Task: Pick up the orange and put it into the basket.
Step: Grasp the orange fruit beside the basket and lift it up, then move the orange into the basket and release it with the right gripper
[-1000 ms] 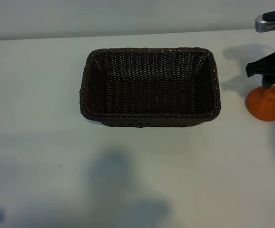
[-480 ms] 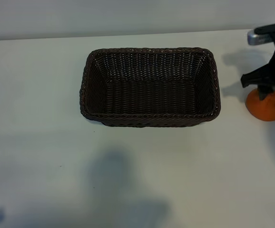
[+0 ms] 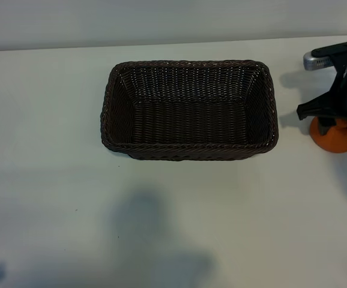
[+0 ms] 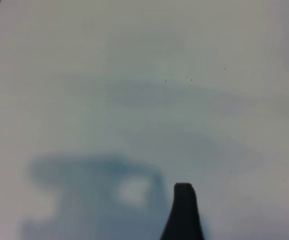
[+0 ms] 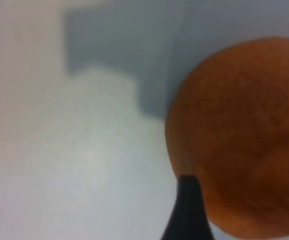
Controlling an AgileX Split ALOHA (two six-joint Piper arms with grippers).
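The orange (image 3: 337, 139) sits on the white table at the far right, to the right of the dark brown wicker basket (image 3: 188, 150), which has nothing in it. My right gripper (image 3: 340, 123) is directly over the orange, open, its black fingers reaching down on either side of the fruit's top and covering its upper half. In the right wrist view the orange (image 5: 239, 140) looms large, with one dark fingertip (image 5: 187, 200) at its edge. The left arm is out of the exterior view; its wrist view shows one dark fingertip (image 4: 183, 200) over bare table.
The white table (image 3: 53, 120) extends left of and in front of the basket. Soft arm shadows lie on the table near its front edge (image 3: 155, 234). The table's far edge meets a pale wall behind the basket.
My right gripper has come down onto the orange and shifted slightly left, now hiding the top half of the fruit. The orange and the basket have not moved.
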